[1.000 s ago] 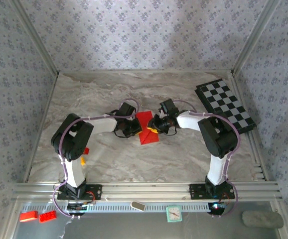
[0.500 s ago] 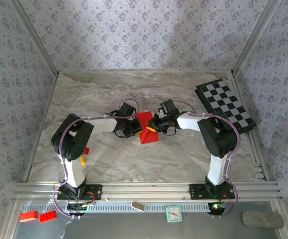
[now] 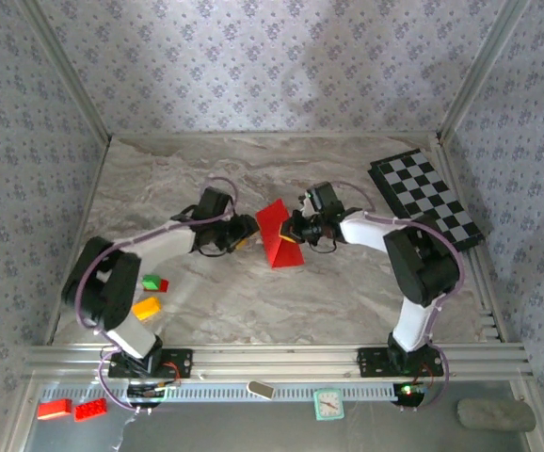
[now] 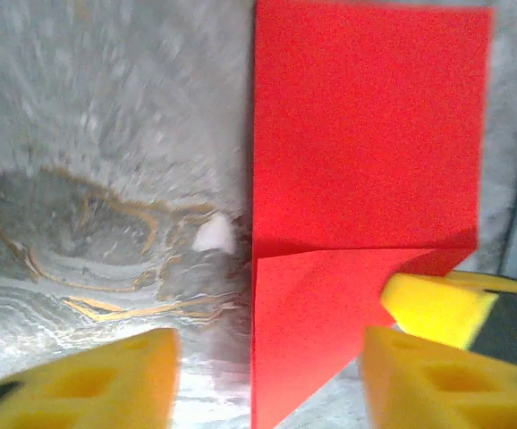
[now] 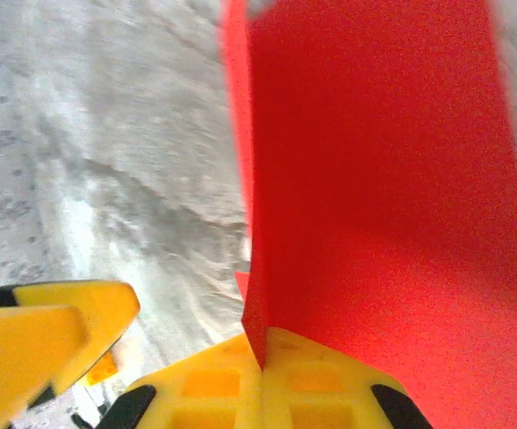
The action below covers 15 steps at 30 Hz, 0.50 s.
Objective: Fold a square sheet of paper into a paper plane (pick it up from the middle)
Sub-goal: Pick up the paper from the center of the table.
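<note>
A: Our right hand point(image 5: 260, 380) is pinching the red paper point(image 3: 277, 235) by its edge, mid-surface point(image 3: 347, 301). The left hand point(image 3: 246, 231) is spread, just beside it.
B: We'd hold that pinch firm and let the left one press the crease flat, slowly.

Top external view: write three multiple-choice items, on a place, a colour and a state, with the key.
1. Where on the table is the checkered board?
A near left
B centre
C far right
2. The sheet of paper is:
A red
B blue
C white
3. The right gripper is:
A open
B shut on the sheet
C shut on nothing
Key: 1 C, it lies by the far right corner. 2 A, it is bright red all over. 3 B, the right wrist view shows its jaws pinching the sheet's edge.
</note>
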### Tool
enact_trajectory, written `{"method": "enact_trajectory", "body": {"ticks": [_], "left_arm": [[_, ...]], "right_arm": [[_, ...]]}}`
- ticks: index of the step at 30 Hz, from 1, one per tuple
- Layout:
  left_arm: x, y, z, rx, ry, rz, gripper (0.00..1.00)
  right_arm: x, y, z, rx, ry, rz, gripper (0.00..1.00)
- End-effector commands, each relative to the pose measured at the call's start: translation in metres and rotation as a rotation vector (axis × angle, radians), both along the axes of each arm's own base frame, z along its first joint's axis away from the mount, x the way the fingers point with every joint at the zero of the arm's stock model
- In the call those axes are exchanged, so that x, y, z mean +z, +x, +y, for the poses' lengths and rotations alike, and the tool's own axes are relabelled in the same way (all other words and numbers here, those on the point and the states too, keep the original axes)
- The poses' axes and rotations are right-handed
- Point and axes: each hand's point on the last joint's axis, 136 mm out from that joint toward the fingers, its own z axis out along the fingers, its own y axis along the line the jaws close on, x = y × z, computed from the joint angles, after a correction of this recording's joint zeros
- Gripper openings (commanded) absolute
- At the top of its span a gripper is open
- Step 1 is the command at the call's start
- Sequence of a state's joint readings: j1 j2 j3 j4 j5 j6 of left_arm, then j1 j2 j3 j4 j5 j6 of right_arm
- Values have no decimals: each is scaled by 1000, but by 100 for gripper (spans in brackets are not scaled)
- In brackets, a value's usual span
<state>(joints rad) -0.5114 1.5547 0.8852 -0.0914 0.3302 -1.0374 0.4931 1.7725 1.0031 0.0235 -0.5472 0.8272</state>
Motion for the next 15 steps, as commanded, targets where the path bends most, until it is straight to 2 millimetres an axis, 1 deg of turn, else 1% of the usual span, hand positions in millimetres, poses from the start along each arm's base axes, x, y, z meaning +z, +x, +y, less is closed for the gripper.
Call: {"method": "enact_trajectory", "body": {"ticks": [1, 3, 6, 7, 10, 12, 15], "left_arm": [[35, -1, 3, 14, -102, -100, 78], [55, -1, 3, 18, -167, -169, 89], [83, -5, -3, -11, -252, -248, 99], [93, -5, -7, -23, -289, -271, 100], [113, -8, -18, -60, -401, -307, 100], [122, -9, -26, -81, -464, -319, 100], [128, -10, -35, -103, -511, -320, 100]], "right_arm": [[58, 12, 6, 52, 112, -146, 1], [81, 15, 7, 58, 173, -185, 1], [111, 16, 7, 64, 254, -224, 1], [120, 16, 8, 66, 280, -234, 1], [144, 17, 10, 67, 362, -252, 1], [158, 17, 11, 68, 413, -263, 1], [171, 17, 13, 69, 474, -263, 1]]}}
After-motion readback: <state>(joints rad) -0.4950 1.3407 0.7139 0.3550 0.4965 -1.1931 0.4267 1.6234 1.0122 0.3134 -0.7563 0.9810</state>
